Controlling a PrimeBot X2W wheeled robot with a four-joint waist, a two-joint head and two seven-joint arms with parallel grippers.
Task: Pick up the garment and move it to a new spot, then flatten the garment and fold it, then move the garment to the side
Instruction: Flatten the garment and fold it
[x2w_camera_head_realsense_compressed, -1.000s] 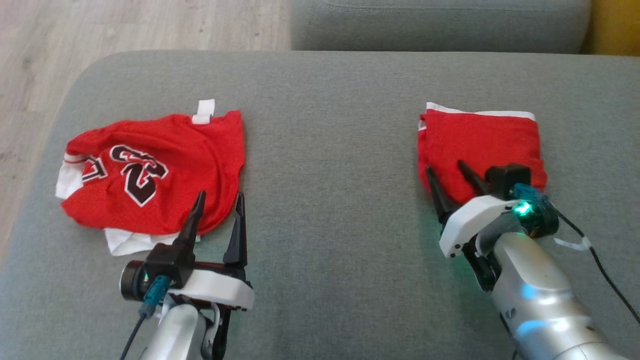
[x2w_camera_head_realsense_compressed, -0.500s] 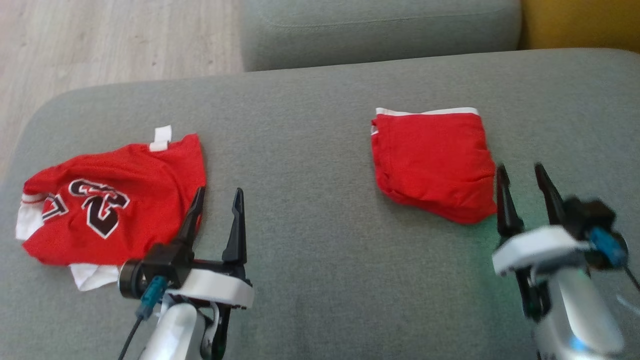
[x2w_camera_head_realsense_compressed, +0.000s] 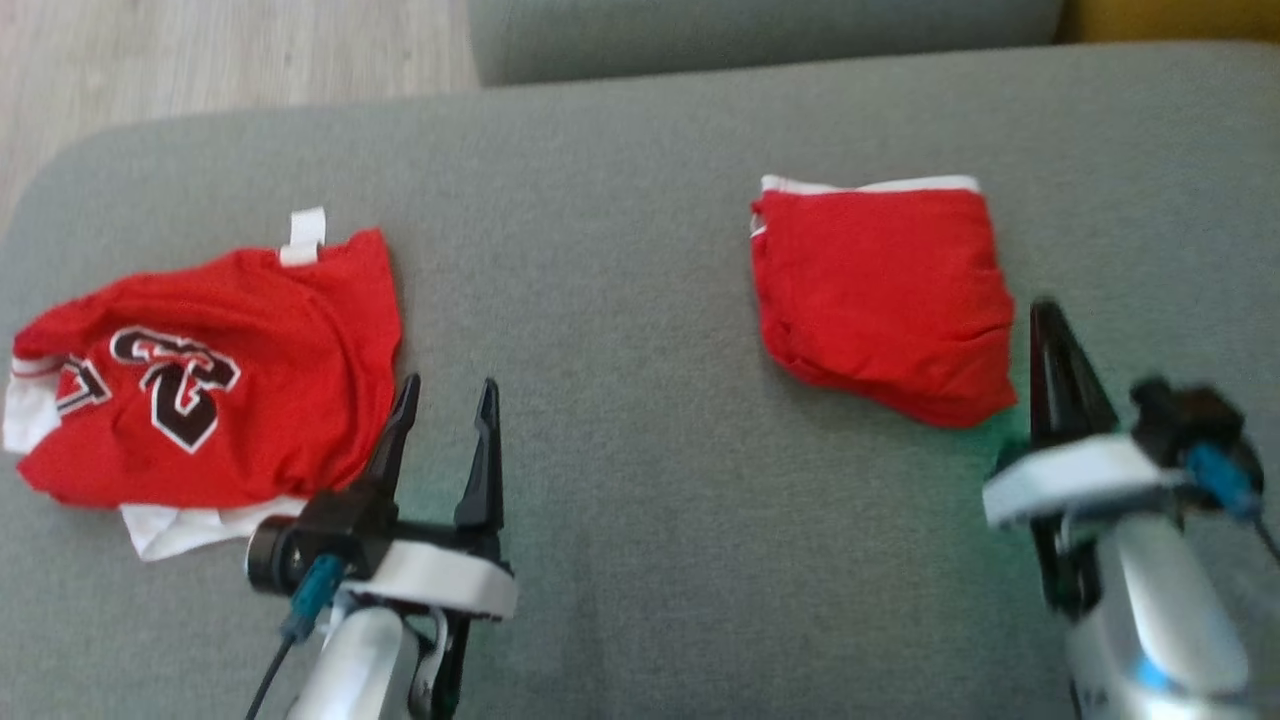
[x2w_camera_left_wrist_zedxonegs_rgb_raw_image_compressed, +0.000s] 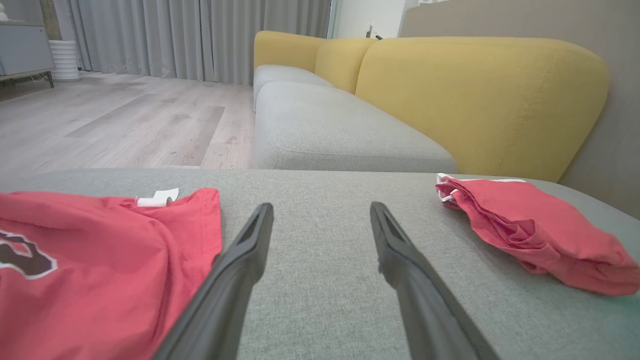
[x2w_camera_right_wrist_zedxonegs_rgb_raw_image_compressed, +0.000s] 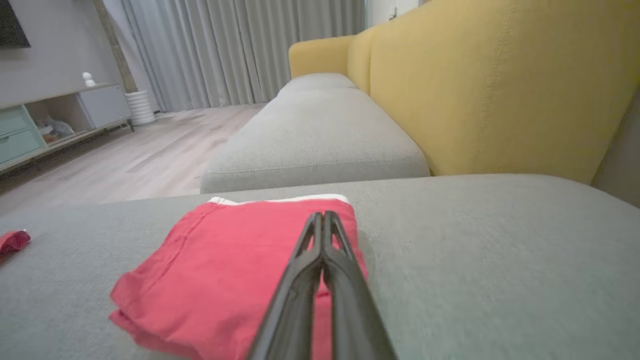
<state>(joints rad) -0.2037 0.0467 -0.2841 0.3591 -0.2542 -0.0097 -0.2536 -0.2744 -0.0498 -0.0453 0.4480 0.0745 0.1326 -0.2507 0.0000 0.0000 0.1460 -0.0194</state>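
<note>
Head view: folded red garment w/ white trim lies at right on grey fabric sofa seat. Left tool spread, empty, beside crumpled red numbered jersey.
L wrist view: fingers apart.
R wrist view: right tool pressed together, empty, over garment's edge.

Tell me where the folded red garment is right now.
In the head view the folded red garment lies on the right side of the grey cushion, just left of the right gripper and apart from the crumpled jersey.
</note>
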